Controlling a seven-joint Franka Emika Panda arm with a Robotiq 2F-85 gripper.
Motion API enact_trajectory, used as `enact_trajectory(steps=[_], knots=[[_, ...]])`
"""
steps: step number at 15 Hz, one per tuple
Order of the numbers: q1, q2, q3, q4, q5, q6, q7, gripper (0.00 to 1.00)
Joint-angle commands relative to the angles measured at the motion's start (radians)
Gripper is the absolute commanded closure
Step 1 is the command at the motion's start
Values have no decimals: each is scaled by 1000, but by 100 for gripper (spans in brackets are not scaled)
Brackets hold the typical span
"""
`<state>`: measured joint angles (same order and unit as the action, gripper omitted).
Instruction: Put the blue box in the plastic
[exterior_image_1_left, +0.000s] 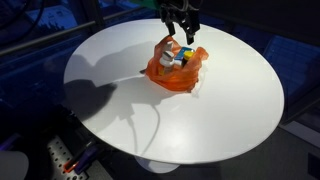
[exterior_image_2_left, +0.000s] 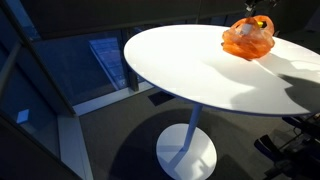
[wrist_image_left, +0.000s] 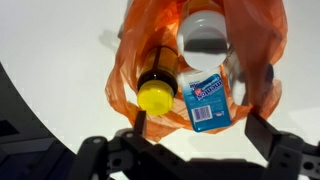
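Jaws stand wide open over the plastic (wrist_image_left: 125, 80) and we see nothing held between them; in the wrist view their dark fingers (wrist_image_left: 263, 132) straddle the bag's mouth. We find the blue box (wrist_image_left: 207, 102) lying flat inside the plastic, label up, just beside a dark bottle (wrist_image_left: 160, 72) with a yellow cap (wrist_image_left: 157, 96). A white-lidded container (wrist_image_left: 205, 28) lies deeper in. In both exterior views the plastic sits on the round white tabletop (exterior_image_1_left: 230, 110), nearer its far edge than its near edge.
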<state>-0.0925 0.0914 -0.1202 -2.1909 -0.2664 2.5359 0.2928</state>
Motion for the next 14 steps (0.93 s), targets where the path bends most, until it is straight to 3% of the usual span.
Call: enact_trajectory(steps=[1, 7, 14], knots=[[11, -54, 7, -27, 28, -16, -29, 0], [27, -86, 30, -41, 79, -66, -63, 0], [28, -56, 38, -38, 53, -51, -29, 0]])
